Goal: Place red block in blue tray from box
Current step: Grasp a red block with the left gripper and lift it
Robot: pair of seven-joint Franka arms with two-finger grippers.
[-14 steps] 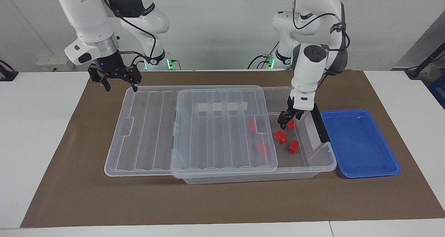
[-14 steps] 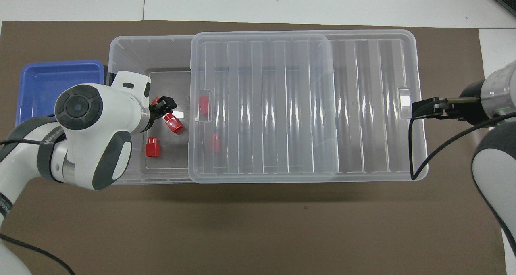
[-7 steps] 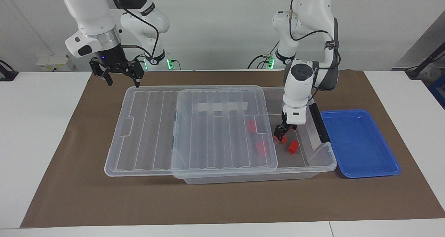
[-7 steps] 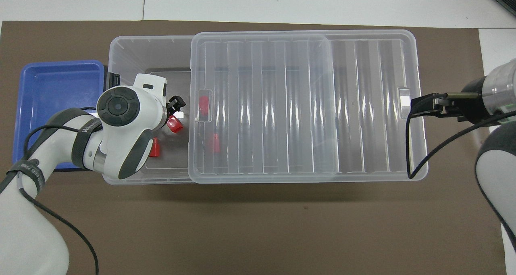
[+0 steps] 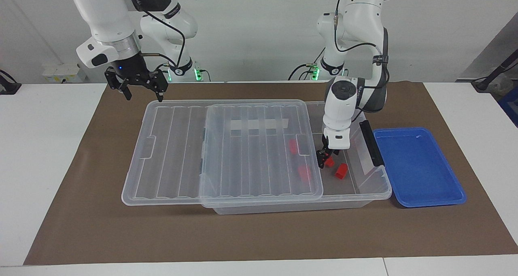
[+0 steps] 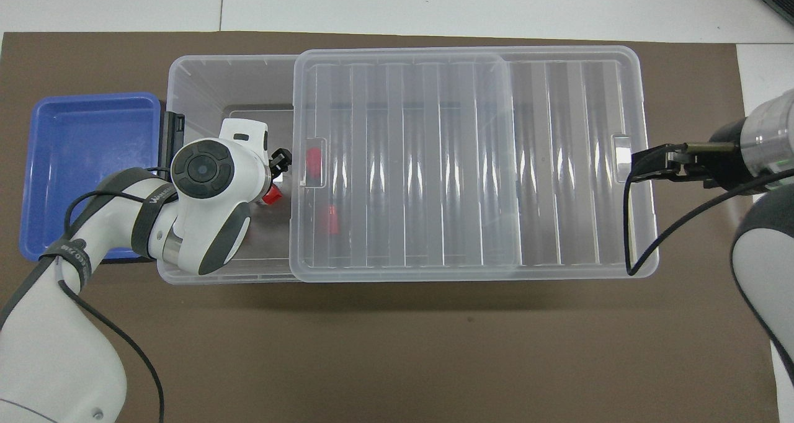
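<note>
The clear box (image 5: 283, 207) (image 6: 186, 82) lies on the mat, and its ribbed lid (image 5: 243, 154) (image 6: 434, 162) is slid toward the right arm's end. My left gripper (image 5: 325, 159) (image 6: 273, 176) is open and down inside the uncovered part, its fingers at a red block (image 5: 330, 162) (image 6: 270, 195); contact cannot be made out. Another red block (image 5: 341, 170) lies beside it, hidden under the arm in the overhead view. Two more red blocks (image 5: 293, 146) (image 6: 314, 162) show through the lid. The blue tray (image 5: 419, 166) (image 6: 87, 156) stands beside the box at the left arm's end, with nothing in it.
My right gripper (image 5: 142, 92) (image 6: 642, 165) waits open in the air over the lid's edge at the right arm's end. The box's black handle (image 5: 368, 142) (image 6: 172, 138) stands between the open part and the tray. A brown mat (image 5: 259, 235) covers the table.
My left gripper has dropped and shifted toward the lid's edge. The right gripper has risen a little off the lid's corner.
</note>
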